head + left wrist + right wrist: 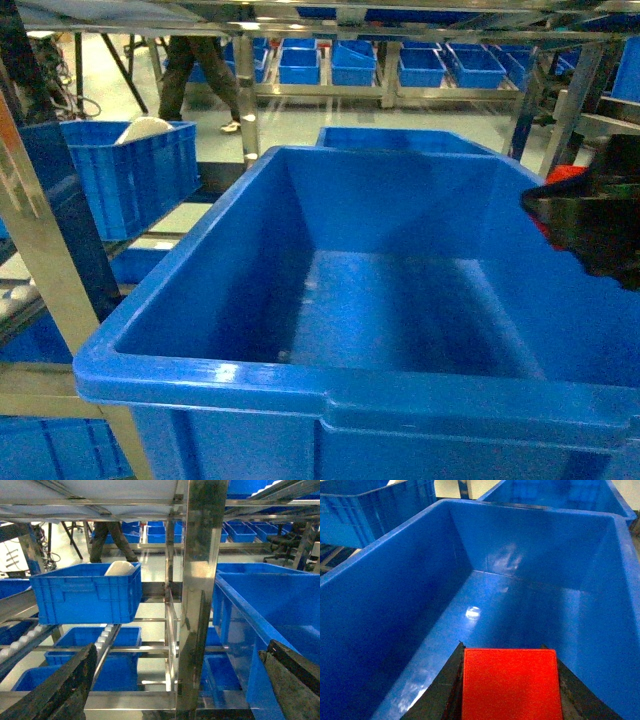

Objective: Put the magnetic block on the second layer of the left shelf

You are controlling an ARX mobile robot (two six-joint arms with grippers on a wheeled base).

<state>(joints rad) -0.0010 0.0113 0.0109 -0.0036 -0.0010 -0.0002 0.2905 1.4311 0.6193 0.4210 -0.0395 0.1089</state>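
The red magnetic block [509, 684] fills the gap between the dark fingers of my right gripper [507, 652], which is shut on it above the inside of the large plain-walled blue bin [395, 580] on the left shelf second layer. In the head view that gripper [590, 225] is a dark mass over the bin's right wall, with a bit of the red block [564, 173] showing at its top. The bin [330, 385] holds nothing else that I can see. My left gripper [175, 680] is open, its fingers [65, 690] spread on either side of a steel rack post [200, 605], left of the bin.
A smaller ribbed blue crate [85, 597] with a white object [120, 568] in it sits on the rack to the left. More blue bins [360, 62] line shelves behind and lie on lower tiers [90, 670]. A person [200, 75] stands in the background.
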